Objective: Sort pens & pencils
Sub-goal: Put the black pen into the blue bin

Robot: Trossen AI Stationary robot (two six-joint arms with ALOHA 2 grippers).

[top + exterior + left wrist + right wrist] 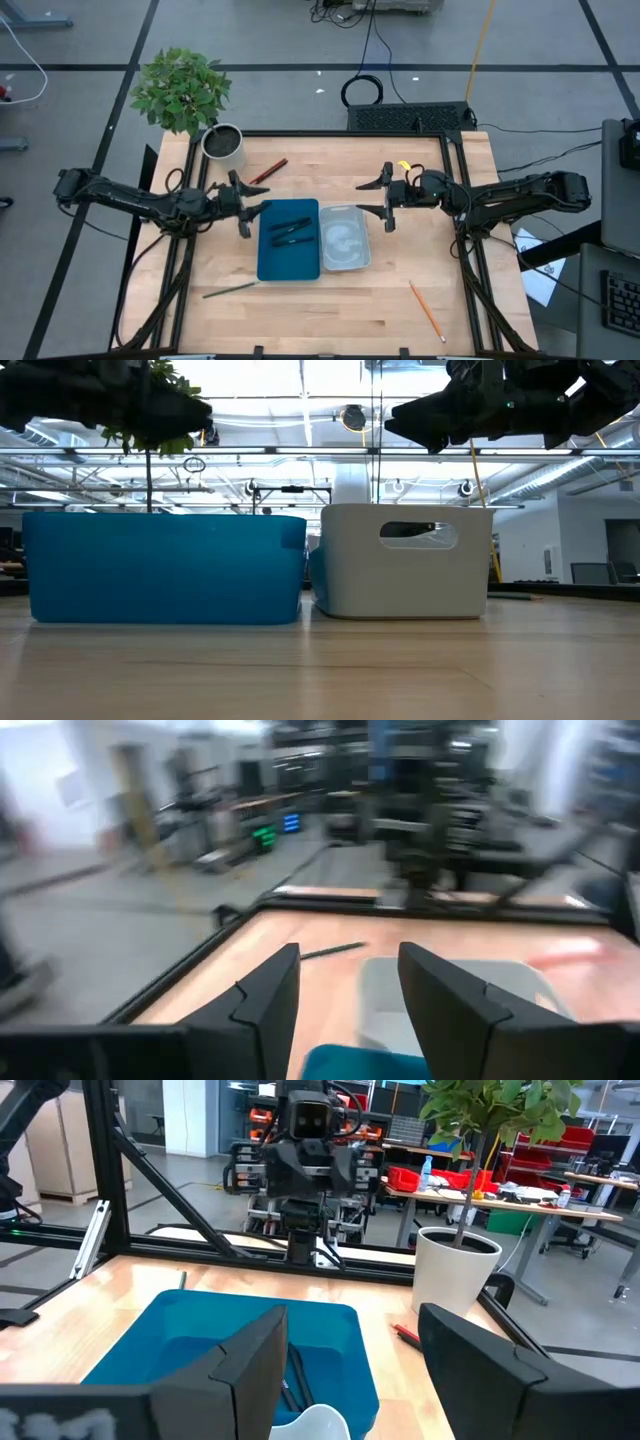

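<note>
Broadly, the wooden table [330, 310] carries everything, and both arms hang above its middle, facing each other across two bins. Just beyond the fingertips of the left gripper [243, 205] sits the blue tray [270, 262], the larger bin, with the white bin [345, 262] touching its far side, directly below and in front of the right gripper [388, 199]. Both grippers stand partly open and hold nothing; the wrist views show clear air between each pair of dark fingers [250, 1365].

Behind the left gripper, toward the table's corner, stands a potted plant [182, 90] in a pale pot [223, 143].

Inside the blue tray, a short reach ahead of the left gripper, lie the pens [290, 229], dark sticks side by side. The pencils are scattered on the bare wood: a red one [268, 172] just to the side of the left gripper, near the pot; a grey-green one [229, 290] well off to its other side, by the tray's corner; an orange one [427, 311] far from the right gripper, near the table's edge.
</note>
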